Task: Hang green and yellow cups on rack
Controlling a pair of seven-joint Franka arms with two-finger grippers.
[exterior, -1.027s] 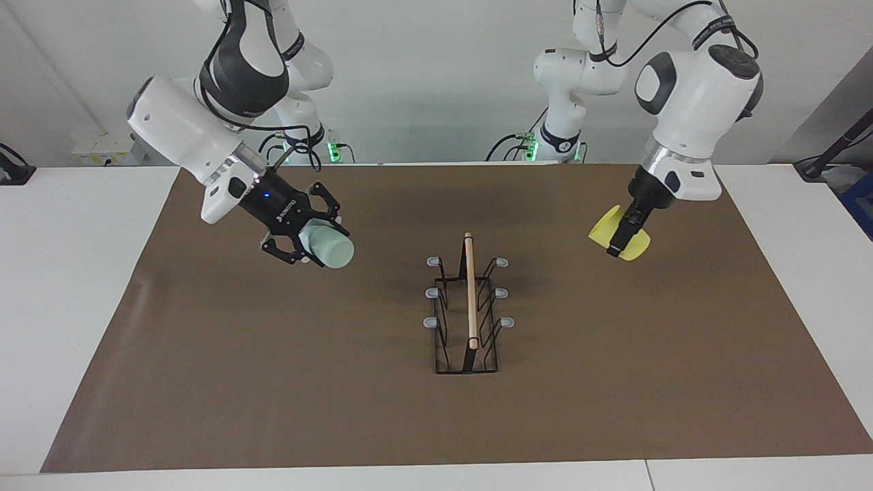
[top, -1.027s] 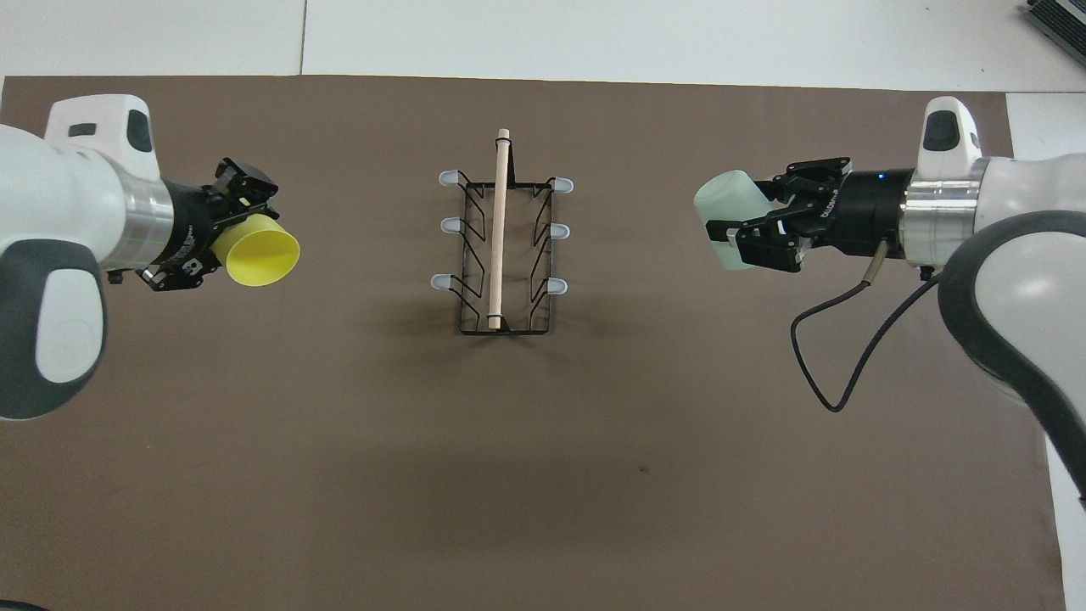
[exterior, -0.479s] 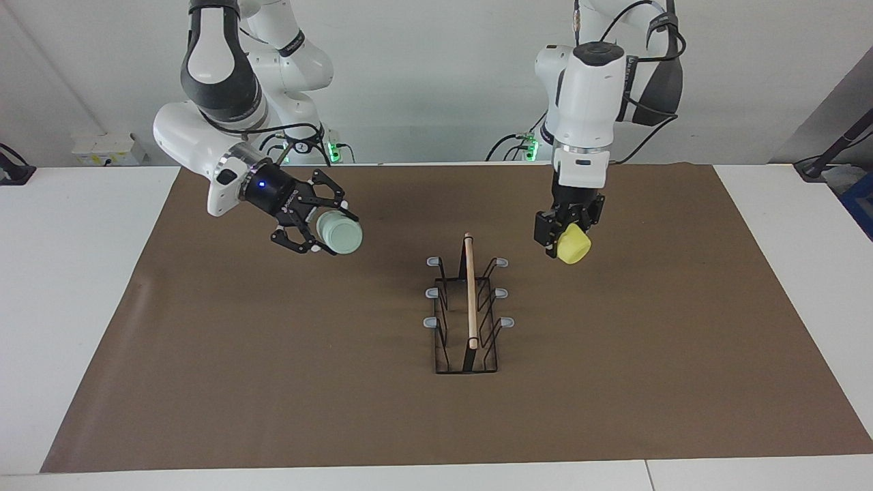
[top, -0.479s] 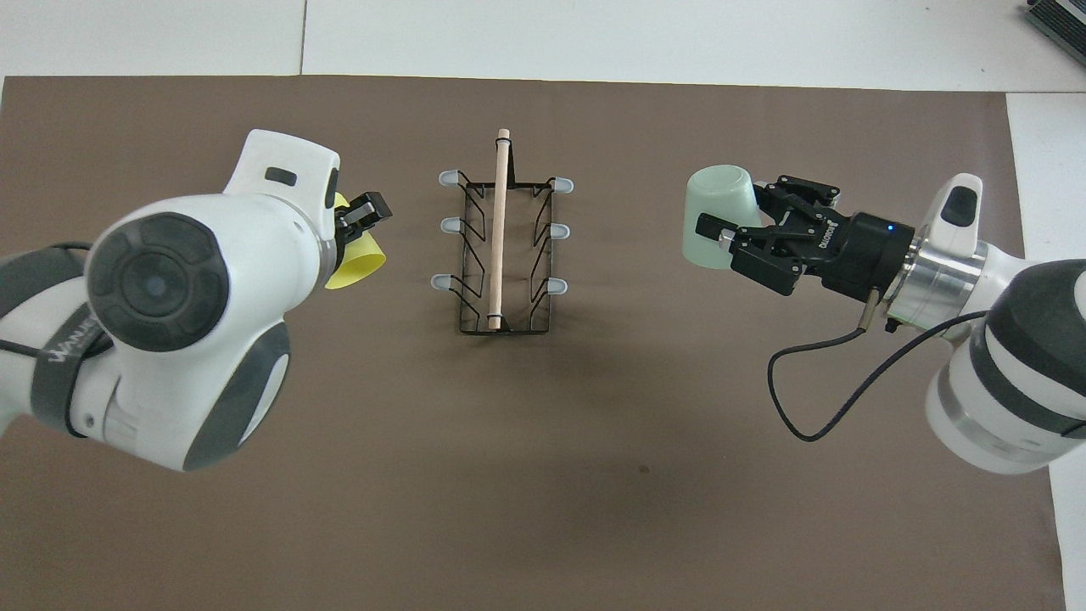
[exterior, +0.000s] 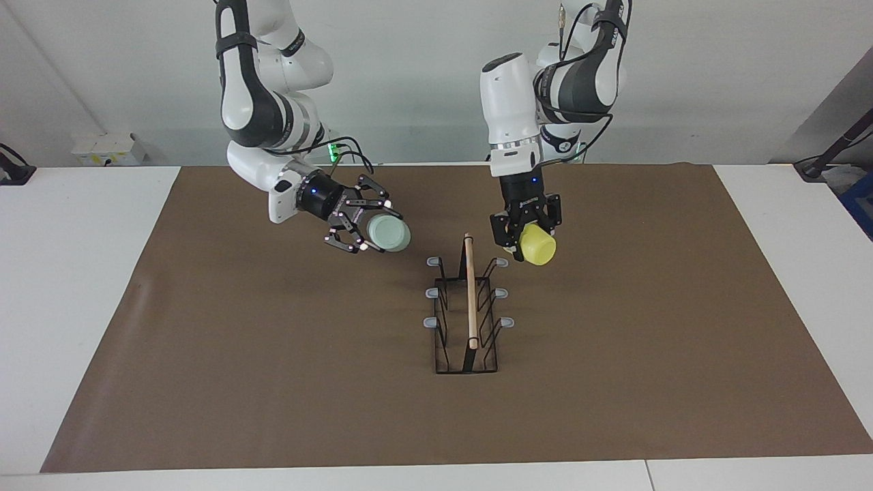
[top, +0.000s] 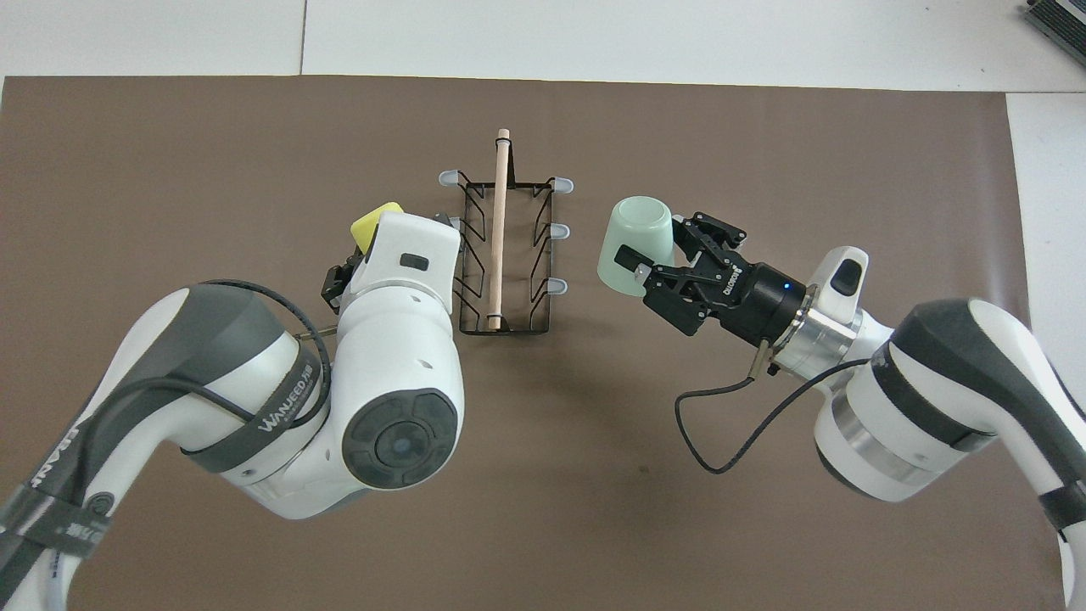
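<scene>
The black wire rack (exterior: 468, 320) with a wooden rod on top stands mid-table; it also shows in the overhead view (top: 501, 255). All its grey-tipped prongs are bare. My right gripper (exterior: 372, 228) is shut on the pale green cup (exterior: 389, 234), held in the air beside the rack on the right arm's side, mouth tilted down (top: 636, 246). My left gripper (exterior: 525, 235) is shut on the yellow cup (exterior: 538, 245), in the air beside the rack on the left arm's side. In the overhead view the left wrist hides most of the yellow cup (top: 373, 225).
A brown mat (exterior: 273, 354) covers the table, with white tabletop (exterior: 75, 307) around it. A black cable (top: 730, 424) hangs from the right wrist over the mat.
Both arms have swung in toward the rack with their cups. The yellow cup has come close to the rack's nearest prong; the green cup has moved closer on the right arm's side.
</scene>
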